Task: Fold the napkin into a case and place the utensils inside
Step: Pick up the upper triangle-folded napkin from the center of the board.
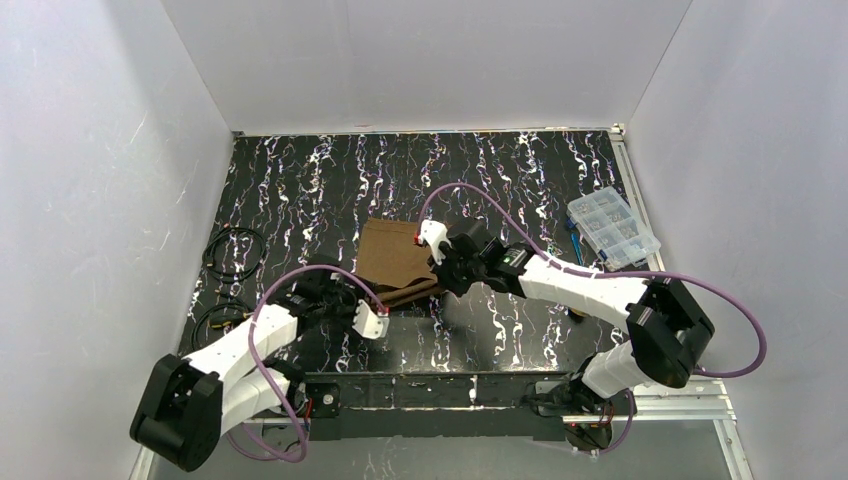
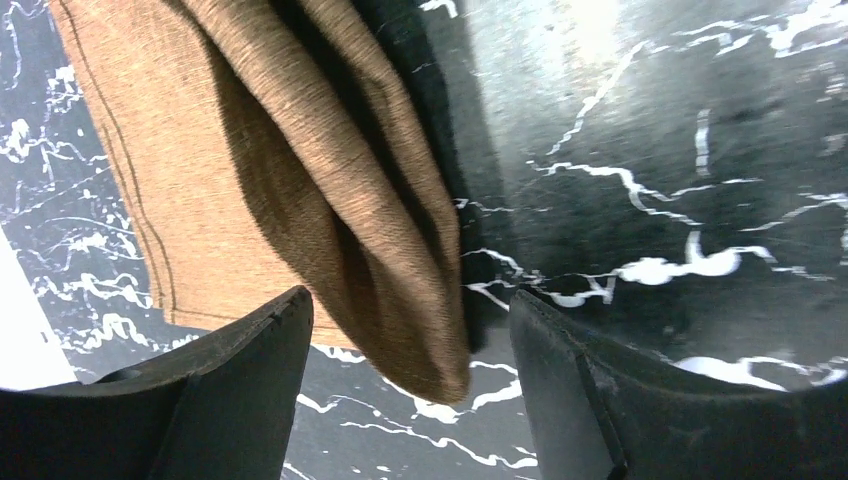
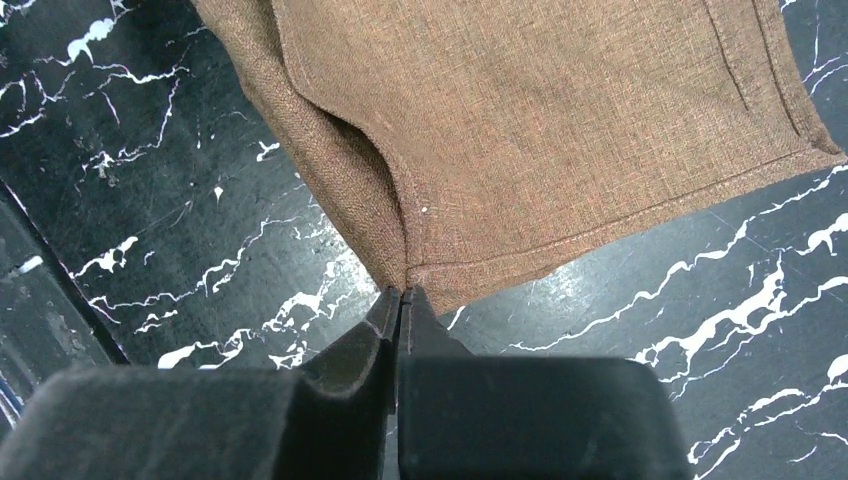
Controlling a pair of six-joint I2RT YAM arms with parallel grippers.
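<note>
Top external view: black, white-veined worktop [image 1: 500,170], white walls [image 1: 420,60] on three sides. Napkin [image 1: 395,262], partly folded, lies near the worktop centre. Right gripper [image 3: 402,295] is clamped tight on its hemmed corner. Left gripper [image 2: 410,300] stands well apart astride a bunched fold; contact cannot be told. Clear box [image 1: 612,228] sits near the right edge. The blue utensil [image 1: 573,240] beside it is too small to make out.

Coarse-woven matte brown cloth napkin [image 3: 560,130] on glossy black marble-patterned table [image 3: 200,200].
</note>
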